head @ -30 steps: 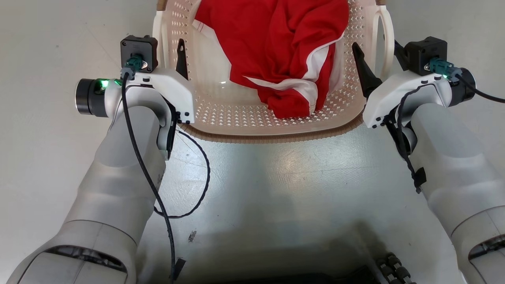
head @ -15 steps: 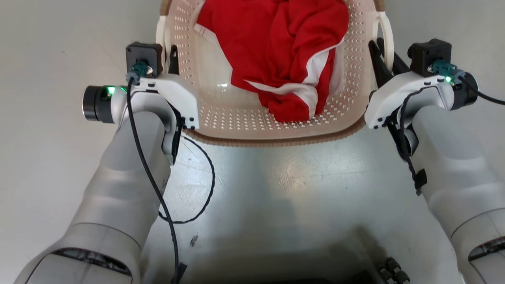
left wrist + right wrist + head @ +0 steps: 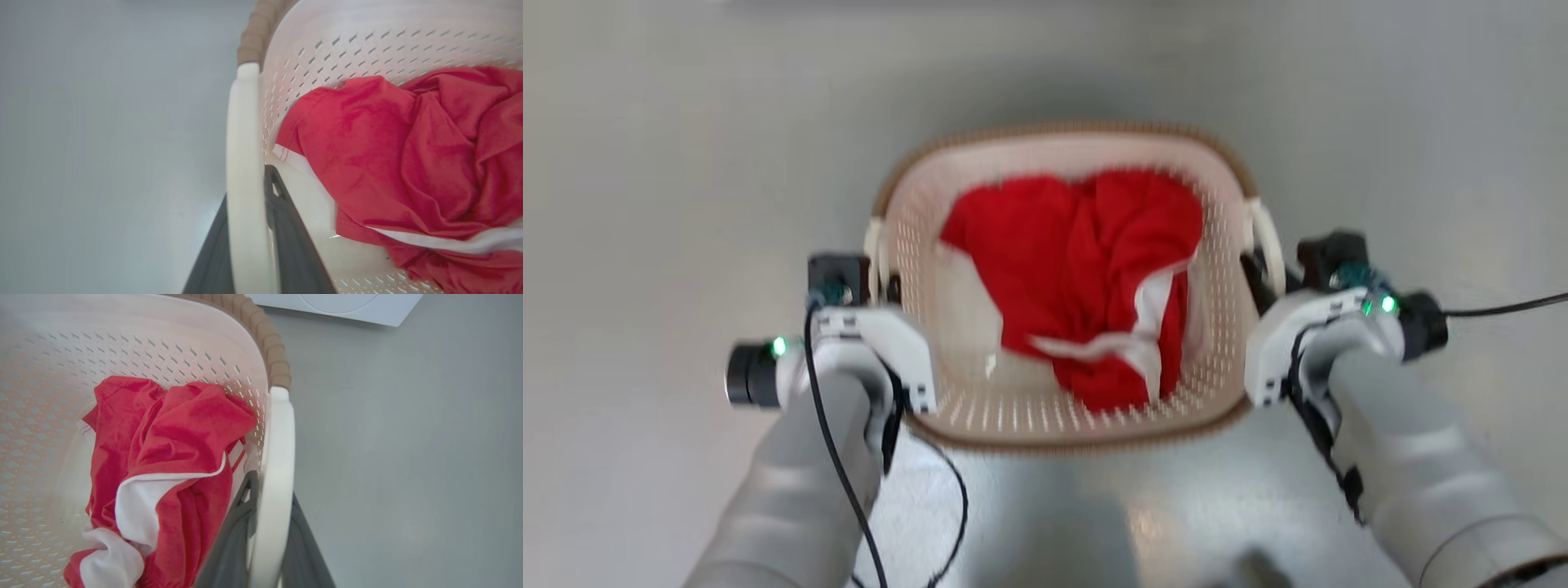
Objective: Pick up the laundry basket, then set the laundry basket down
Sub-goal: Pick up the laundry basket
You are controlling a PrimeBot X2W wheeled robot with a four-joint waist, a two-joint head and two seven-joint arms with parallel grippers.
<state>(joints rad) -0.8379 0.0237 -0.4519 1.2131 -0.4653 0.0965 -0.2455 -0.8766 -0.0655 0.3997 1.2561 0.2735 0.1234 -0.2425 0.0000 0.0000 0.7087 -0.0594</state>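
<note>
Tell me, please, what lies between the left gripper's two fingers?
The left gripper straddles the white left handle of the laundry basket: the left wrist view shows one dark finger on each side of it.

cream perforated laundry basket [image 3: 1029,408], brown rim, upright

The laundry basket [image 3: 1221,237] is smooth perforated plastic, its garment [image 3: 1078,261] soft matt cloth, the floor [image 3: 686,163] smooth.
</note>
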